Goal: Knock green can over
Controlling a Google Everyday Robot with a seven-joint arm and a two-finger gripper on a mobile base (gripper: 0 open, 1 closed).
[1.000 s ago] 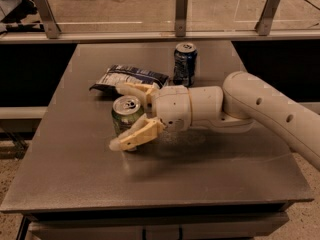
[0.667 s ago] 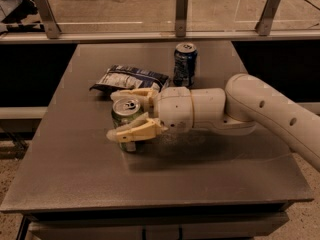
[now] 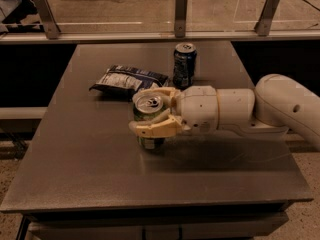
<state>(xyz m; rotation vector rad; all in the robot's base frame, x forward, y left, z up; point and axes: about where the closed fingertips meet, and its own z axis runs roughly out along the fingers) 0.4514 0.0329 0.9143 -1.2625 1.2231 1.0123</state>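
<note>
The green can [image 3: 149, 104] stands upright near the middle of the grey table [image 3: 90, 154], its silver pull-tab top showing. My gripper [image 3: 137, 111] reaches in from the right at can height and is closing on the can. One cream finger [image 3: 152, 129] lies across the can's front side, and the other finger [image 3: 156, 92] is behind the can's rim. The can sits between the two fingers. My white arm [image 3: 280, 106] runs off to the right edge.
A dark blue can [image 3: 184, 65] stands upright behind the gripper. A dark snack bag [image 3: 127, 79] lies flat just behind and left of the green can. A glass railing with metal posts [image 3: 181, 6] runs along the table's far edge.
The gripper has moved a little to the right, and its fingers still sit on either side of the green can. The can still stands upright but is a little further to the right.
</note>
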